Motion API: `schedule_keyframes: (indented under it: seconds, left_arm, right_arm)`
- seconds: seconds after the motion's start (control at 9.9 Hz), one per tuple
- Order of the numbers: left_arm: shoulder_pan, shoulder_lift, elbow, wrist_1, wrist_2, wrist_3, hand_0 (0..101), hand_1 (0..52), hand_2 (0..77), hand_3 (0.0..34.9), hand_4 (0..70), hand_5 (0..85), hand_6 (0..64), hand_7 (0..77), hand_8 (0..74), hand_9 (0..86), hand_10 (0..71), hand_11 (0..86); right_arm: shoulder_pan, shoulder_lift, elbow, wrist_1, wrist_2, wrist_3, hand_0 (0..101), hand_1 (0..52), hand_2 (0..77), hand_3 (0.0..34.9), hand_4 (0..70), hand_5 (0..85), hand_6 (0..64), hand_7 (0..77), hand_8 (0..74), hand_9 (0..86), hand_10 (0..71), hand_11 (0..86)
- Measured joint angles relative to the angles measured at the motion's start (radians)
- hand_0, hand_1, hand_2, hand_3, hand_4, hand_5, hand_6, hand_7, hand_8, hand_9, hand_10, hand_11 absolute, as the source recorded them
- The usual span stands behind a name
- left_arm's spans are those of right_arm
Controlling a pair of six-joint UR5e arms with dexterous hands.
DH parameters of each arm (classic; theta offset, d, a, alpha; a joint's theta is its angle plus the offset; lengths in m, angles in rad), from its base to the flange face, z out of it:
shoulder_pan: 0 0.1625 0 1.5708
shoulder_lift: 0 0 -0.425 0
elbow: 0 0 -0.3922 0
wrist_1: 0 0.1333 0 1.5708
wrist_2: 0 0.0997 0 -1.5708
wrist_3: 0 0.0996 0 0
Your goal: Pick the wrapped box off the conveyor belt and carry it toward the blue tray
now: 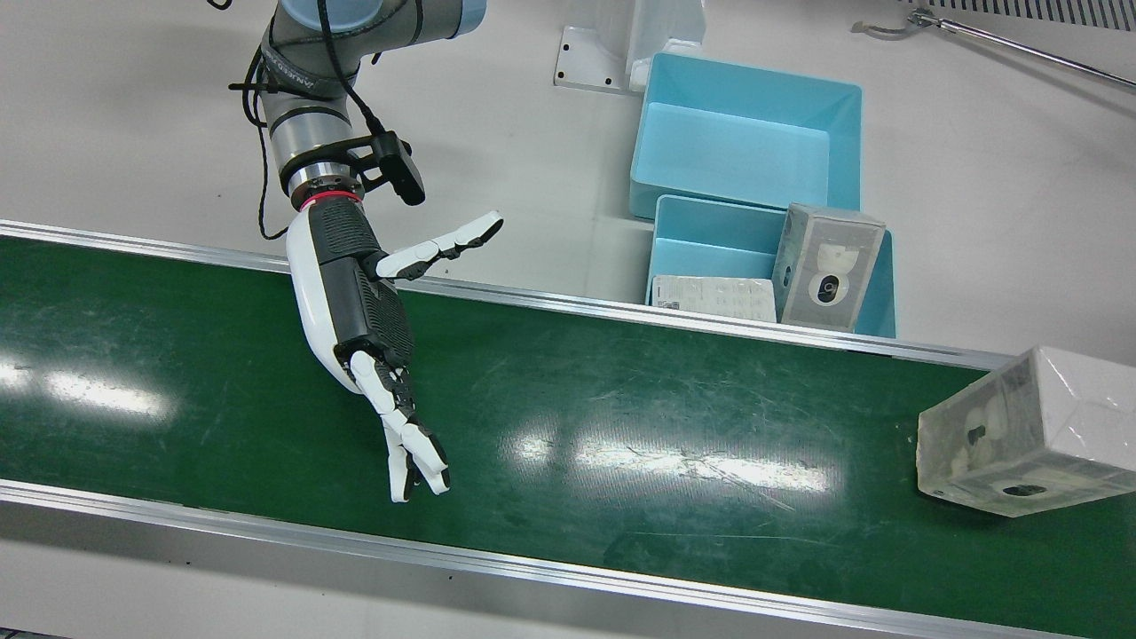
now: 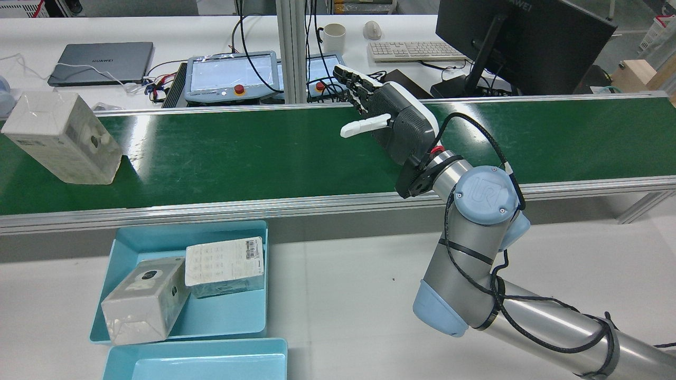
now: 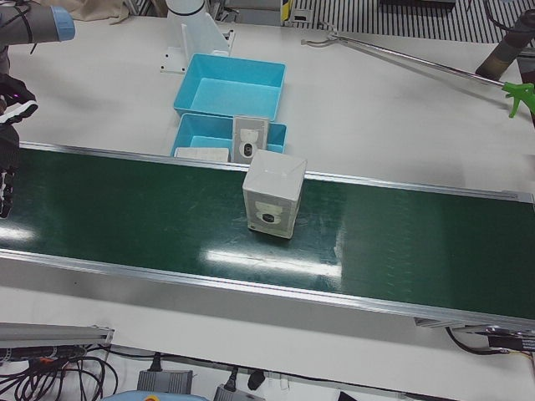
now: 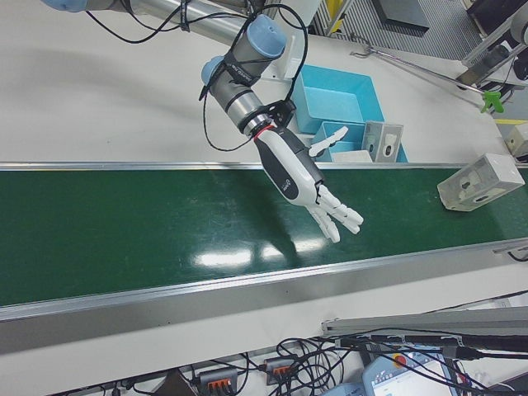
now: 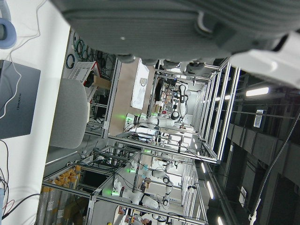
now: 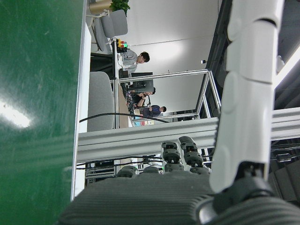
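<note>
The wrapped box (image 1: 1029, 435) stands upright on the green conveyor belt (image 1: 621, 408), far to the side of my right hand; it also shows in the rear view (image 2: 63, 138) and the left-front view (image 3: 274, 194). My right hand (image 1: 364, 328) hovers open over the belt, fingers spread, holding nothing; it shows in the rear view (image 2: 396, 119) and the right-front view (image 4: 301, 177). The blue tray (image 1: 701, 240) beside the belt holds two wrapped boxes. My left hand (image 5: 164, 23) shows only in its own view, facing the room, with nothing in it.
A second blue tray (image 1: 745, 133) sits behind the first. A laptop (image 2: 100, 58), control pendants (image 2: 232, 74), a keyboard (image 2: 412, 50) and a monitor (image 2: 523, 42) stand beyond the belt. A long grabber tool (image 3: 401, 57) lies on the white table.
</note>
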Motion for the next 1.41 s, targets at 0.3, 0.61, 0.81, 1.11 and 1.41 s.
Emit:
schedule_keyframes:
  seconds: [0.3,0.61,0.81,1.11,1.41]
  left_arm:
    - [0.000,0.000,0.000,0.000,0.000,0.000,0,0.0,1.1,0.0,0.0,1.1,0.5,0.5,0.5,0.5,0.5,0.5]
    - [0.000,0.000,0.000,0.000,0.000,0.000,0,0.0,1.1,0.0,0.0,1.1,0.0,0.5,0.5,0.5,0.5,0.5]
    - [0.000,0.000,0.000,0.000,0.000,0.000,0,0.0,0.5,0.0,0.0,1.1,0.5,0.5,0.5,0.5,0.5,0.5]
    - [0.000,0.000,0.000,0.000,0.000,0.000,0,0.0,1.1,0.0,0.0,1.1,0.5,0.5,0.5,0.5,0.5,0.5]
    - [0.000,0.000,0.000,0.000,0.000,0.000,0,0.0,1.1,0.0,0.0,1.1,0.5,0.5,0.5,0.5,0.0,0.5]
  right_arm:
    - [0.001,0.000,0.000,0.000,0.000,0.000,48,13.1,1.6,0.0,8.2,8.7,1.6,1.6,0.0,1.1,0.0,1.1]
    - [0.001,0.000,0.001,0.000,0.000,0.001,48,13.1,1.6,0.0,8.2,8.7,1.6,1.6,0.0,1.1,0.5,1.1]
    - [0.001,0.000,0.001,0.000,0.000,0.001,48,13.1,1.6,0.0,8.2,8.7,1.6,1.6,0.0,1.1,0.5,1.1]
    - [-0.005,-0.001,0.000,0.000,0.000,-0.002,48,13.6,4.4,0.0,8.2,8.7,1.6,1.6,0.0,1.1,0.0,1.1]
    - [-0.022,0.000,-0.010,-0.001,0.000,-0.027,49,18.5,6.5,0.0,9.3,10.4,2.7,1.6,0.0,1.1,0.0,1.1]
